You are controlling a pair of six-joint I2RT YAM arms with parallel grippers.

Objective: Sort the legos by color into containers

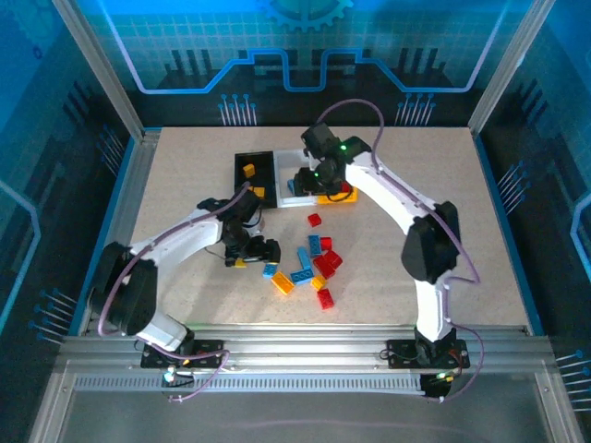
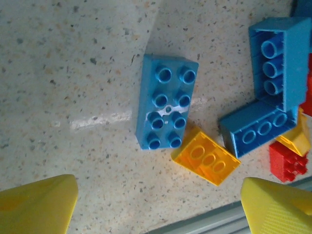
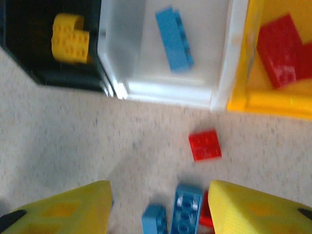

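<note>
Loose legos [image 1: 309, 263] lie mid-table in red, blue and orange-yellow. My left gripper [image 1: 257, 251] hangs open at the pile's left edge. Its wrist view shows a blue 2x4 brick [image 2: 165, 108] studs up, an upturned orange brick [image 2: 205, 157] touching it, and nothing between the fingers [image 2: 39, 202]. My right gripper [image 3: 160, 190] is open above the table just in front of the bins. The black bin [image 3: 29, 53] holds two yellow bricks [image 3: 70, 38], the white bin [image 3: 122, 58] a blue brick [image 3: 174, 39], the orange-yellow bin [image 3: 243, 97] red bricks [image 3: 282, 48].
A single red brick [image 3: 205, 145] lies on the table just in front of the bins, apart from the pile. Two blue bricks [image 3: 186, 209] sit below my right gripper. More blue bricks [image 2: 273, 87] and a red one [image 2: 288, 163] crowd the left wrist view's right side.
</note>
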